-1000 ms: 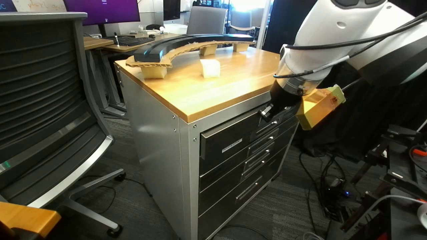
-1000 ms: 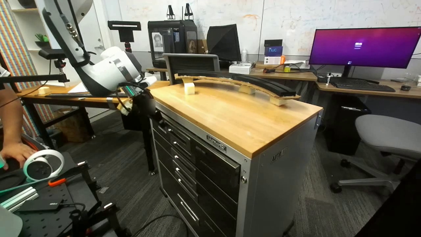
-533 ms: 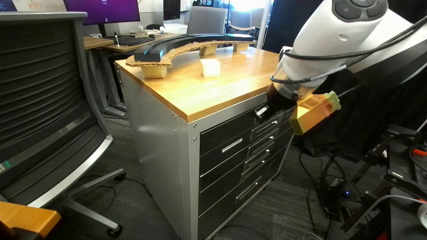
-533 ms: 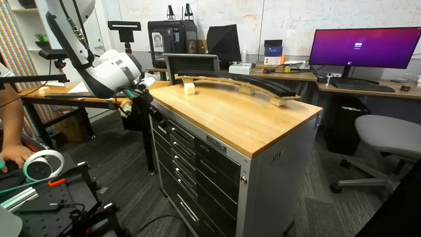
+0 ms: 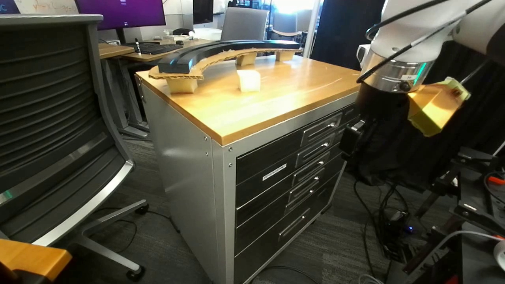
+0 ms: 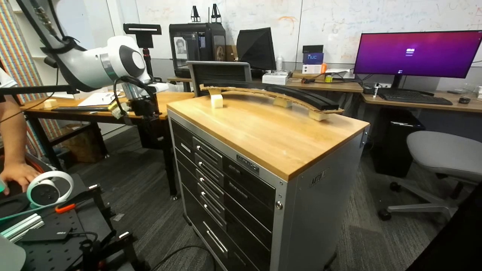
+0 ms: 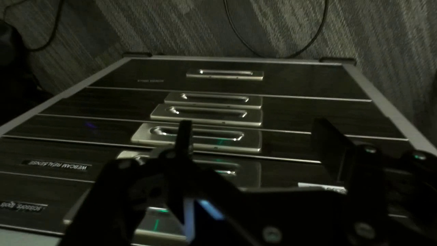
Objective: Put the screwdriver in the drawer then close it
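Observation:
The drawer (image 5: 272, 152) is the topmost one in the cabinet's dark front, and in both exterior views it sits flush with the frame. Its bar handle (image 6: 206, 151) shows below the wooden top's edge. In the wrist view the drawer front (image 7: 61, 196) lies at the bottom, partly covered by my gripper's dark body. My gripper (image 7: 254, 126) is open, its two fingers far apart, with only the drawer fronts visible behind the gap. It hangs in front of the cabinet, apart from the drawer. The screwdriver is hidden or out of view.
Lower drawers (image 5: 264, 221) fill the rest of the cabinet front. On its wooden top (image 5: 221, 114) rest a curved black piece (image 5: 232, 47) on cardboard and pale foam blocks (image 5: 249, 81). An office chair (image 5: 59, 118) stands beside the cabinet. A person's hand (image 6: 19, 175) shows near a black table.
The drawer, which stuck out slightly, has slid in flush with the cabinet. My arm followed it in, then backed away from the front and rose, uncovering the top handle.

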